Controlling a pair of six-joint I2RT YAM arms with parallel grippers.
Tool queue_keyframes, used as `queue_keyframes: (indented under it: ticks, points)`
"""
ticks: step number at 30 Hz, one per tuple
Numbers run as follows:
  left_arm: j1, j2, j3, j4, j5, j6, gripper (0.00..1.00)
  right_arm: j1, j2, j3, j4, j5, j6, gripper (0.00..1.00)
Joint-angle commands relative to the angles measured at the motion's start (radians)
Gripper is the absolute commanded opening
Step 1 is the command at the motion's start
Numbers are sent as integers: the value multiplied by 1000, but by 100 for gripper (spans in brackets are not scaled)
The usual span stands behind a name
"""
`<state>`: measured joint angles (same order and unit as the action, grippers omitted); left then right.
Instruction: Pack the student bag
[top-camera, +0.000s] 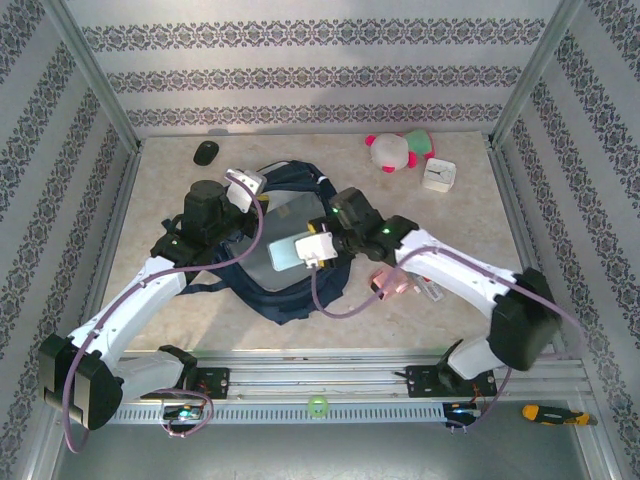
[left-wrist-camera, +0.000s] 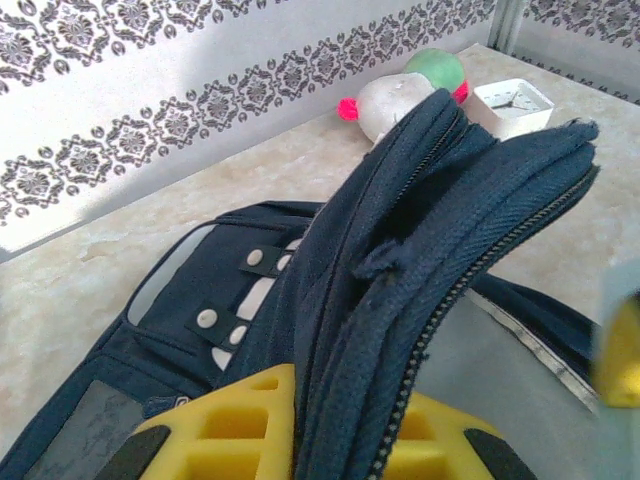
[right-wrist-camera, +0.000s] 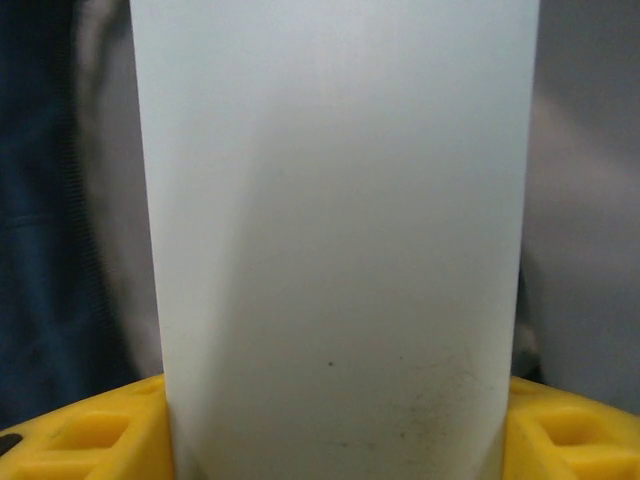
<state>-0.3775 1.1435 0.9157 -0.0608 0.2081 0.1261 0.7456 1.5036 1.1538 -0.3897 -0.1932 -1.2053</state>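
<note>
Navy student bag (top-camera: 290, 298) lies flat in the middle of the table, between the two arms, its main zip undone and grey lining showing. The step in hand looks like loading an item into the main compartment. The left gripper (left-wrist-camera: 345, 435) is clamped on the zippered rim of the opening, its yellow fingers nearly together with navy fabric pinched between them, and it lifts that rim off the table. The right gripper (right-wrist-camera: 330, 445) grips a pale flat slab (top-camera: 285, 252), maybe a book or a case, fingers spread to either side of it, over the open mouth. Next, I judge, the slab must slide in past the raised rim before release, with the left holding the mouth wide. Farther back sit a plush toy (top-camera: 398, 150), a white clock (top-camera: 438, 175) and a black mouse (top-camera: 206, 152); a pink thing (top-camera: 388, 283) lies near the right arm.
</note>
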Motion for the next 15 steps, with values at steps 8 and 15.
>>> queue_keyframes:
  ticks: [8,15]
  points:
    - [6,-52,84,88,133,-29,8,27,346,279,132,59,-123,41]
    - [7,-61,89,89,141,-39,8,23,492,402,150,31,-103,44]
